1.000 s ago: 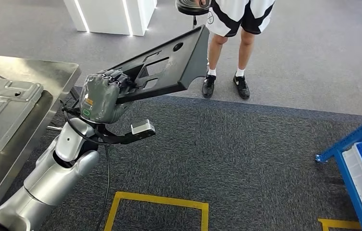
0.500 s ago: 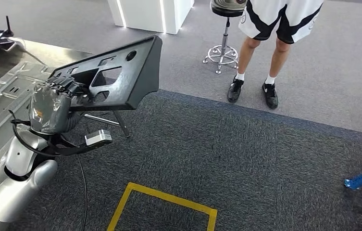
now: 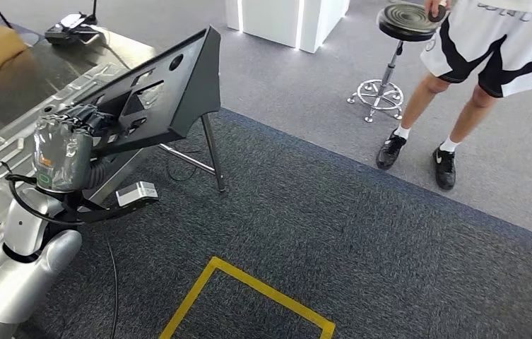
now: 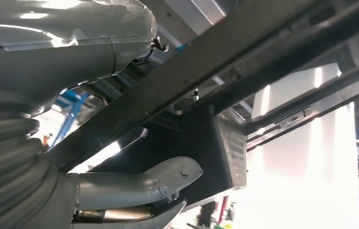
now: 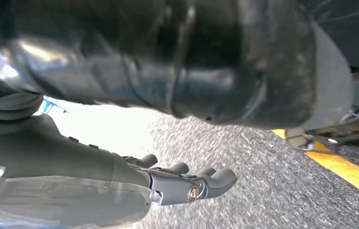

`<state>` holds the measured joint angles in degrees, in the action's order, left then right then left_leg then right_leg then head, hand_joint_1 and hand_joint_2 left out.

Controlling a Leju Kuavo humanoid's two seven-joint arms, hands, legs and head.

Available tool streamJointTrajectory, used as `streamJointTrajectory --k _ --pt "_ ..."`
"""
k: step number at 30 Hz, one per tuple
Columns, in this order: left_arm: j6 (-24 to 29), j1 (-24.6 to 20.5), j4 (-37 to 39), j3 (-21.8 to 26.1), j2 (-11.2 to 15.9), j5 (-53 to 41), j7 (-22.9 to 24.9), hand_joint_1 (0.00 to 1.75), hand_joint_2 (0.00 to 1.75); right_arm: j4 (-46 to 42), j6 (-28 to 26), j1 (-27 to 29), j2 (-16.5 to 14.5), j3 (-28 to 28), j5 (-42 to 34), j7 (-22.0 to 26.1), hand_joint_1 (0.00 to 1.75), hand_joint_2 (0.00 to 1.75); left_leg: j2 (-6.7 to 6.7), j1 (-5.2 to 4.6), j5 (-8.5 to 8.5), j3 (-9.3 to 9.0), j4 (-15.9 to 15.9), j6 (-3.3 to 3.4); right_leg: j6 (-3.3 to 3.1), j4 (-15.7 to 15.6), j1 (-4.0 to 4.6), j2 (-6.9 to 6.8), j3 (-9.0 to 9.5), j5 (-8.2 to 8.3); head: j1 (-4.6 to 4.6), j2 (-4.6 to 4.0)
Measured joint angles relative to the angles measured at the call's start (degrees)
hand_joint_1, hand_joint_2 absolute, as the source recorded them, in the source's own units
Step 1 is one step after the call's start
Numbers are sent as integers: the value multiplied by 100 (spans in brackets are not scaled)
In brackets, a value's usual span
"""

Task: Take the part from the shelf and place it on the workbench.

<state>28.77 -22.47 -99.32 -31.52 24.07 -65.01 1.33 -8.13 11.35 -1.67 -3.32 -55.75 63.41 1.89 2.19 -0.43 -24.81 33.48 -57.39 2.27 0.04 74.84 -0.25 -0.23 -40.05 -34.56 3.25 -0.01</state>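
Counter (image 3: 8, 85) lay just beyond the left hand, metal panel on it. Black part (image 3: 171, 85) jutted up and forward from the left hand (image 3: 65, 145), fingers clamped on its near edge; looked stiff, light, but long leverage, so grip nearer mid-frame. Right hand (image 5: 187, 183) hung empty, fingers loosely extended over carpet.

Right robot hand (image 5: 120, 183) hangs empty, fingers (image 5: 201, 183) extended, over grey carpet (image 5: 263, 191).
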Motion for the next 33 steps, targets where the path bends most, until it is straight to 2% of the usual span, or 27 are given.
streamJointTrajectory --k 1,2,3,4,5,6,7,8,10,12,13,14,15,16,17,19,20,21,23,25,27,28,29,30,31,32,33 --pt "3 5 3 3 -10 1 -8 175 175 0 -3 2 0 -2 -5 0 0 0 88 5 -9 -1 -22 -11 6 -227 -12 20 79 196 0 -1" --pt "7 9 5 11 -23 2 -19 175 175 1 -11 8 0 -5 -13 4 0 0 175 15 -25 6 -55 -32 8 -602 -31 116 224 426 -1 -1" --pt "11 9 5 24 -33 4 -31 175 175 2 -22 14 -2 -13 -22 11 0 0 253 17 -48 28 -101 -61 7 -953 -51 272 367 588 0 -1" --pt "15 12 5 37 -42 4 -44 175 175 2 -33 17 -7 -23 -32 23 0 0 325 22 -65 57 -141 -90 0 -1212 -69 404 469 688 1 -1" --pt "16 17 6 51 -49 5 -57 175 175 3 -42 18 -11 -36 -39 36 0 0 391 33 -75 90 -167 -123 -13 -1354 -70 503 521 717 1 0" --pt "17 24 7 63 -53 5 -72 175 175 3 -47 13 -17 -49 -43 44 0 0 456 46 -71 117 -178 -157 -34 -1371 -59 508 528 699 1 0" --pt "19 34 7 73 -56 5 -83 175 175 3 -50 4 -25 -60 -44 52 0 0 524 60 -61 136 -171 -190 -64 -1383 -53 431 533 708 1 0" --pt "20 47 7 85 -56 5 -91 175 175 2 -55 -1 -33 -70 -45 55 0 0 528 72 -65 151 -179 -219 -98 -1411 -48 354 551 718 2 0" --pt "23 49 7 105 -54 6 -96 175 175 -1 -61 0 -44 -84 -48 62 0 0 289 63 -209 267 -411 -277 -170 -1489 -62 197 603 740 8 0" --pt "27 44 9 115 -57 8 -96 175 175 -2 -62 11 -45 -91 -52 65 0 0 -47 72 -519 571 -1041 -335 -215 -1528 -50 46 638 735 13 1" --pt "28 57 11 115 -60 11 -96 175 175 -2 -62 14 -45 -93 -55 66 0 0 -117 88 -645 751 -1391 -361 -222 -1530 -43 -33 645 724 11 0" --pt "31 77 16 115 -62 15 -97 175 175 -2 -60 14 -46 -95 -56 68 0 0 -154 103 -694 880 -1628 -382 -227 -1529 -39 -111 653 710 12 0" --pt "32 97 22 115 -63 18 -98 175 175 -2 -55 13 -46 -96 -57 73 0 0 -177 114 -639 912 -1668 -396 -224 -1529 -38 -187 665 694 12 0" --pt "34 111 27 116 -64 21 -98 175 175 -2 -48 10 -46 -96 -58 79 0 0 -208 122 -487 830 -1487 -401 -215 -1529 -38 -263 684 676 13 0" --pt "38 117 31 117 -66 24 -99 175 175 -2 -36 7 -46 -97 -58 85 0 0 -284 123 -273 640 -1108 -394 -202 -1529 -37 -335 713 655 13 0" --pt "43 113 34 124 -71 25 -101 175 175 -2 -17 2 -46 -97 -59 93 0 0 -521 75 -5 266 -373 -345 -155 -1529 -18 -462 768 608 11 0" --pt "47 110 35 130 -75 25 -102 175 175 -2 -13 -1 -46 -97 -59 97 0 0 -593 47 36 168 -177 -307 -127 -1529 -6 -518 789 588 11 0" --pt "52 111 36 138 -79 24 -102 175 175 -2 -11 -7 -46 -97 -59 99 0 0 -599 18 15 147 -122 -271 -100 -1534 3 -572 805 573 10 1" --pt "67 121 35 166 -87 19 -105 175 175 -2 -22 -37 -48 -97 -61 102 0 0 -455 23 31 138 -89 -195 -41 -1539 -5 -646 845 540 10 0" --pt "101 119 35 206 -102 1 -110 175 175 -1 -39 -49 -51 -98 -63 106 0 0 -322 53 59 101 -31 -121 7 -1349 -28 -435 791 396 8 -1" --pt "138 113 36 225 -142 -24 -113 175 175 0 -44 -34 -52 -98 -62 114 0 0 -206 63 69 82 -6 -69 20 -744 -44 -125 488 89 5 -1" --pt "147 118 36 226 -166 -37 -114 175 175 1 -42 -28 -53 -98 -61 117 0 0 -143 58 66 83 -10 -54 20 -372 -46 -61 280 -54 4 -1" --pt "152 129 35 226 -191 -44 -116 175 175 2 -36 -21 -54 -98 -58 120 0 0 -68 54 60 83 -18 -47 21 -90 -46 -35 106 -116 5 0" --pt "155 138 35 226 -208 -49 -121 175 175 3 -27 -16 -54 -98 -52 125 0 0 14 52 53 83 -32 -43 20 21 -46 -24 6 -69 5 1" --pt "158 145 35 228 -223 -52 -125 175 175 4 -19 -14 -55 -97 -45 129 0 0 102 52 43 82 -52 -45 15 -81 -47 -10 8 86 5 0" --pt "162 148 35 231 -235 -54 -127 175 175 4 -9 -12 -54 -97 -36 134 0 0 188 54 30 81 -76 -53 4 -371 -49 33 102 316 5 0" --pt "167 149 36 234 -246 -55 -129 175 175 4 -3 -9 -50 -97 -28 140 0 0 264 63 13 87 -104 -67 -12 -747 -57 172 239 533 5 -1"
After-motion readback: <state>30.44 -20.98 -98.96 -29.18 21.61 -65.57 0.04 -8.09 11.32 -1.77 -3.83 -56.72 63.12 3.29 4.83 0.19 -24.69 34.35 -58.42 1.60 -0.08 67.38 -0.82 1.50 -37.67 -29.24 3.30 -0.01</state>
